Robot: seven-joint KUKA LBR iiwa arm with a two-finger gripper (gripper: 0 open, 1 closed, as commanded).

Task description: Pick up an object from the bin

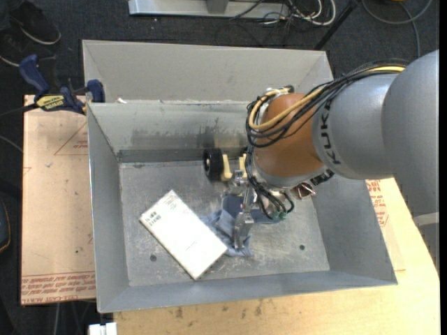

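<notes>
My gripper [242,227] reaches down from under the orange wrist cover into the middle of the bin. Right below it lies a crumpled blue-grey thing [222,222], soft-looking and partly hidden by the gripper. Whether the gripper touches it I cannot tell. A flat white box [183,233] with a small printed label lies tilted just left of it, its right corner close to the blue-grey thing. Near the back wall sits a small black and cream round thing [218,164], a little up and left of the gripper.
The arm and its orange cover with yellow and black cables come in from the right and hide the bin's centre right. Bare bin floor shows at the front right and along the left wall.
</notes>
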